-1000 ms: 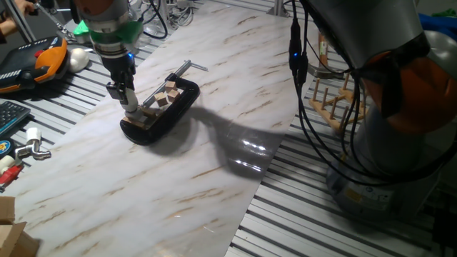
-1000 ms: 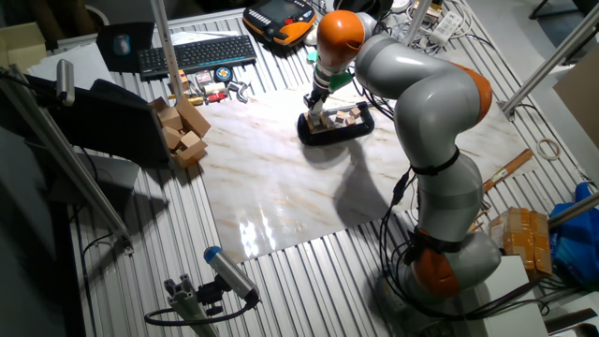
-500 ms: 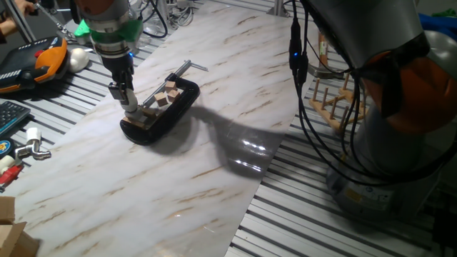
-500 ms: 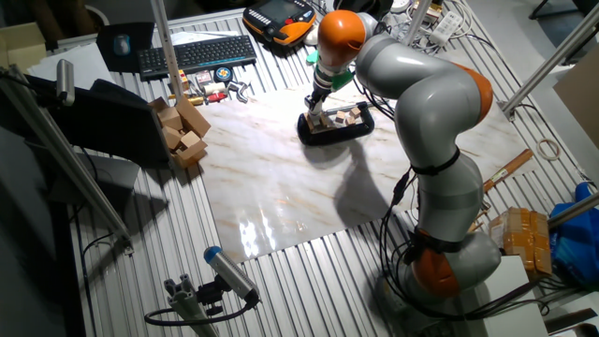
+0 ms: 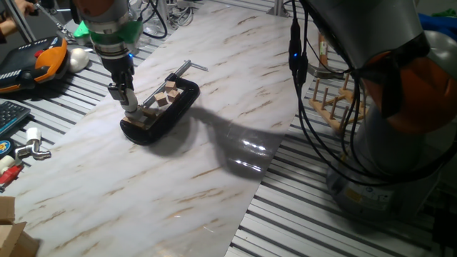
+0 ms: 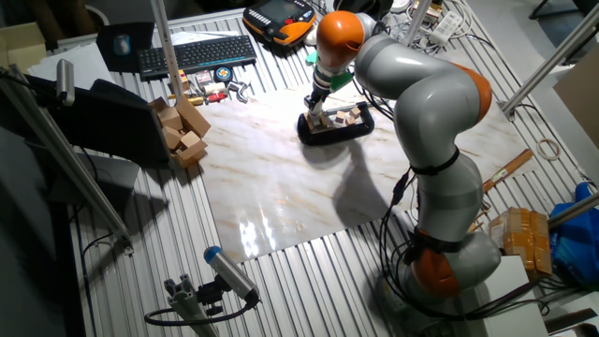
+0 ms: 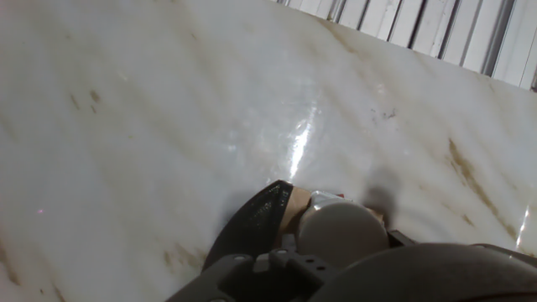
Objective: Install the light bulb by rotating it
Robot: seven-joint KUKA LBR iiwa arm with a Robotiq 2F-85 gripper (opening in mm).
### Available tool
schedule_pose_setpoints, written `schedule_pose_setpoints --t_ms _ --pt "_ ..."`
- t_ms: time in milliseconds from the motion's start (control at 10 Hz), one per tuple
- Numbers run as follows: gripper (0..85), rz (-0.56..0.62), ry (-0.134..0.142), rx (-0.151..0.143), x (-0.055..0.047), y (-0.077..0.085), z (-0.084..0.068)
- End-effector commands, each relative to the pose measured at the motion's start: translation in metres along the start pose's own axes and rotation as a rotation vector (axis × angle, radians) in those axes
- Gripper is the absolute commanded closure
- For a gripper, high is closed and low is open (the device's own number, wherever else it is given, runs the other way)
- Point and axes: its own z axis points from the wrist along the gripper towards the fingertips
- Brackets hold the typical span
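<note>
The small frosted white globe bulb [image 7: 339, 232] sits right at the tip of the two-finger gripper [image 5: 131, 108], fingers pinched around it, over the near end of the black C-clamp [image 5: 182, 107] with small wooden blocks [image 5: 166, 95]. The grey arm [image 6: 412, 84] reaches down nearly vertical onto the marble-look board [image 5: 214, 157].

A black C-clamp with tan wooden blocks [image 5: 170, 88] sits on white, brown-veined marble [image 5: 214, 143].

bright overhead light, marble glare, blurry hand view
</note>
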Motion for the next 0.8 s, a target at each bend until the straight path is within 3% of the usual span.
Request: schedule_pose_setpoints --t_ms 0,100,200,300,600,700 --pt "34.0 0.002 0.002 -0.001 -0.0001 -0.0002 0.0" --pt "51.0 0.002 0.006 -0.004 0.0 -0.0003 0.0" --pt "51.0 0.004 0.008 -0.008 0.0 -0.0003 0.0001" --pt "68.0 0.004 0.01 -0.01 0.0 -0.0003 0.0001" --pt "68.0 0.019 0.012 -0.013 0.0003 -0.0005 0.0002" --pt "85.0 0.037 0.011 -0.015 0.0006 -0.0006 0.0005"
